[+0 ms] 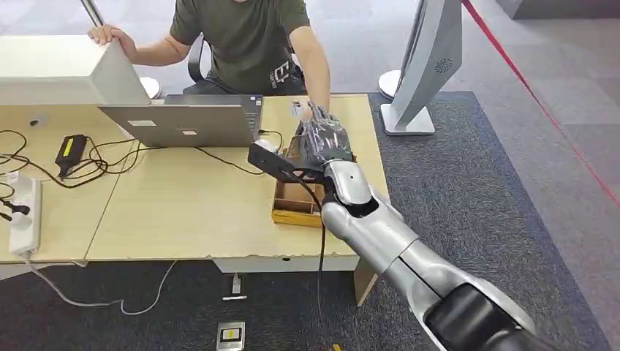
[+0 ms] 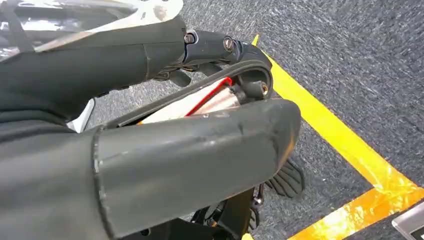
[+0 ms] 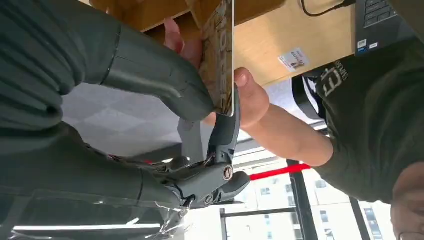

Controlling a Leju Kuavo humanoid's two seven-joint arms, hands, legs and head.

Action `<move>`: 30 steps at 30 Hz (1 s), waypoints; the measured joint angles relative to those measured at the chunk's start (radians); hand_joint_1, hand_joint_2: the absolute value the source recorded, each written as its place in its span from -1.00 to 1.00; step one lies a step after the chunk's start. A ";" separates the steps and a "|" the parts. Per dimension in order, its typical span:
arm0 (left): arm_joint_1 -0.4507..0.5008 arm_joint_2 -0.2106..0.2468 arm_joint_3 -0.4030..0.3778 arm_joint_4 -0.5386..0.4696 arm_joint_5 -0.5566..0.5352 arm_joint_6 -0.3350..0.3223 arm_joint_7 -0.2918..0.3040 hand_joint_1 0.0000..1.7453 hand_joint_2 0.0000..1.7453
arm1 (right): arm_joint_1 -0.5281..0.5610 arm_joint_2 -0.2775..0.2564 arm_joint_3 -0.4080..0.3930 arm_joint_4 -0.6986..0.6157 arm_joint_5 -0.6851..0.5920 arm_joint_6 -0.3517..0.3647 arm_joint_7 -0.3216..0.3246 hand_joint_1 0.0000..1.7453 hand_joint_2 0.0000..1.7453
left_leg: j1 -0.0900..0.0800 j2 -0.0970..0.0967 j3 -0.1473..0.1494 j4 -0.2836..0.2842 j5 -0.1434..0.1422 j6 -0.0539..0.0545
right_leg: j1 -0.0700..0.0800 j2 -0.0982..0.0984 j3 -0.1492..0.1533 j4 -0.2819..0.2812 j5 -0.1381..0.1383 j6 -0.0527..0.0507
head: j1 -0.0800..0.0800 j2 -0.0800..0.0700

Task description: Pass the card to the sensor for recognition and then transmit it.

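Observation:
My right hand (image 1: 322,142) reaches out over the table's right end, above a wooden box (image 1: 295,210). In the right wrist view its thumb (image 3: 160,75) and a dark finger (image 3: 225,130) pinch a patterned card (image 3: 220,55) held on edge. A seated person's hand (image 3: 252,97) grips the same card from the far side, and that hand (image 1: 314,112) meets mine in the head view. My left hand (image 2: 165,150) hangs over the grey carpet with nothing in it, its fingers apart from the thumb.
An open laptop (image 1: 183,123) stands mid-table in front of the person (image 1: 245,44). Cables, a black power adapter (image 1: 70,150) and a power strip (image 1: 23,216) lie on the left. A white panel stand (image 1: 424,66) rises beyond the table's right end.

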 joint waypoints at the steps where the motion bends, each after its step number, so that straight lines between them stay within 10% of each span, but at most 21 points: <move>1: 0.000 0.000 0.000 0.000 0.000 0.000 0.000 -1.00 -1.00 | -0.002 0.000 0.001 0.001 0.000 0.000 0.000 1.00 1.00 | 0.000 0.000 0.000 0.000 0.000 0.000 | 0.000 0.000 0.000 0.000 0.000 0.000 | 0.000 0.000; 4: 0.000 -0.001 0.000 0.000 0.002 0.000 -0.001 -1.00 -1.00 | -0.006 0.000 0.003 0.006 0.000 0.000 0.005 1.00 1.00 | 0.000 0.000 0.000 0.000 0.000 0.000 | 0.000 0.000 0.000 0.000 0.000 0.000 | 0.000 0.000; 5: 0.000 -0.001 0.000 0.000 0.003 0.002 -0.002 -1.00 -1.00 | -0.006 0.000 0.003 0.006 0.000 0.000 0.007 -1.00 1.00 | 0.000 0.000 0.000 0.000 0.000 0.000 | 0.000 0.000 0.000 0.000 0.000 0.000 | 0.000 0.000; 6: 0.000 -0.001 0.000 0.000 0.003 0.003 -0.002 -1.00 -1.00 | -0.007 0.000 0.003 0.006 0.000 0.000 0.009 -1.00 -1.00 | 0.000 0.000 0.000 0.000 0.000 0.000 | 0.000 0.000 0.000 0.000 0.000 0.000 | 0.000 0.000; 30: 0.001 -0.018 0.001 0.000 0.043 0.045 -0.012 -1.00 -1.00 | -0.003 -0.034 -0.001 0.006 0.206 -0.036 0.071 -1.00 -1.00 | 0.000 0.000 0.001 0.000 0.000 0.000 | 0.000 0.000 -0.001 -0.001 0.000 0.000 | 0.000 0.000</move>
